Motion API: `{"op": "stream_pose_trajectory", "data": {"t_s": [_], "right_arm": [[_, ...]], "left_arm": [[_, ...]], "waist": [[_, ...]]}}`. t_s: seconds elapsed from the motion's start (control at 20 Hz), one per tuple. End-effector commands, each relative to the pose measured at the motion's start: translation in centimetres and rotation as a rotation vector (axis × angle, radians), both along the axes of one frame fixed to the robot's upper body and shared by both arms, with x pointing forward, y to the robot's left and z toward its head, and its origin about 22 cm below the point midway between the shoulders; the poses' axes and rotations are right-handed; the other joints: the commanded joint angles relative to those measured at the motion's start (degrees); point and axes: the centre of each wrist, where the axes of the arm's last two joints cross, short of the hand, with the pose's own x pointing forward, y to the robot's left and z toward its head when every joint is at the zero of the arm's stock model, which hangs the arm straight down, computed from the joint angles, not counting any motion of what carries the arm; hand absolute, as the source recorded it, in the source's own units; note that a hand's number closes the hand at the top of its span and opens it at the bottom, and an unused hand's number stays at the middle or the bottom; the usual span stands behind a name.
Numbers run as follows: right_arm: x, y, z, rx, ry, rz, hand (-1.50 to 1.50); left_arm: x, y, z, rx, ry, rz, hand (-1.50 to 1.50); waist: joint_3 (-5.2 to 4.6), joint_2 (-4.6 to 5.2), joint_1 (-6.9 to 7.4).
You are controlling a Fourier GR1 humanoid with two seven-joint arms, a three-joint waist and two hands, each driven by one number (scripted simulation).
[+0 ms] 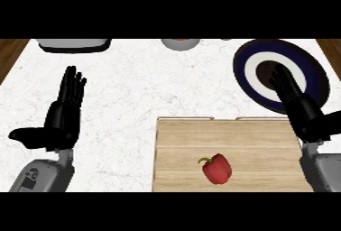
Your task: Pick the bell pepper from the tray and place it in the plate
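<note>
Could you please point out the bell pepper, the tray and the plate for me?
bell pepper (217, 170): head view, on the middle of its red body.
tray (186, 140): head view, on bare wood near its left side.
plate (317, 72): head view, on its dark blue rim, right side.

The red bell pepper (217, 169) lies on the wooden tray (193, 135); the open right hand (296, 101) overlaps the blue-and-white plate (250, 58) beyond it; the open left hand (65, 113) rests left on the desk (146, 76).
</note>
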Motion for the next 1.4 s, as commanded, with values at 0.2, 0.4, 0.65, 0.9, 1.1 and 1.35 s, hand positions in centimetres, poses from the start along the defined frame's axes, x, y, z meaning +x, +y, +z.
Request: {"op": "stream_pose_trajectory", "data": {"t_s": [0.2, 0.4, 0.65, 0.9, 1.1, 1.35], "right_arm": [[-3.4, 16.5, 3.9, 0.098, -0.169, 0.349, -1.50], [-1.1, 11.3, 6.4, -0.720, -0.434, 0.397, 1.50], [-10.9, 20.5, -3.7, -0.436, -0.306, 0.358, -1.50], [-13.7, 19.0, -3.6, -0.636, -0.469, 0.271, -1.50], [-14.5, 16.5, 0.5, -0.684, -0.581, 0.186, -1.50], [-17.6, 15.4, 4.4, -0.921, -0.437, 0.150, -1.50]], "left_arm": [[1.3, 1.9, -0.7, 0.211, 0.145, -0.033, 0.00], [0.3, 2.5, -2.1, 0.230, 0.216, -0.063, 0.00], [1.9, 1.7, -0.6, 0.228, 0.244, -0.084, 0.00], [1.1, 1.4, -1.7, 0.220, 0.255, -0.095, 0.00], [2.7, 1.3, 0.1, 0.237, 0.250, -0.090, 0.00], [1.0, 3.0, -0.3, 0.242, 0.259, -0.062, 0.00]], "waist": [[-1.29, -1.03, -0.49], [-2.52, -2.92, 0.11], [-1.13, -0.70, -1.14], [-1.19, -0.87, -1.23], [-1.18, -0.78, -1.48], [-1.32, -1.09, -1.53]]}}
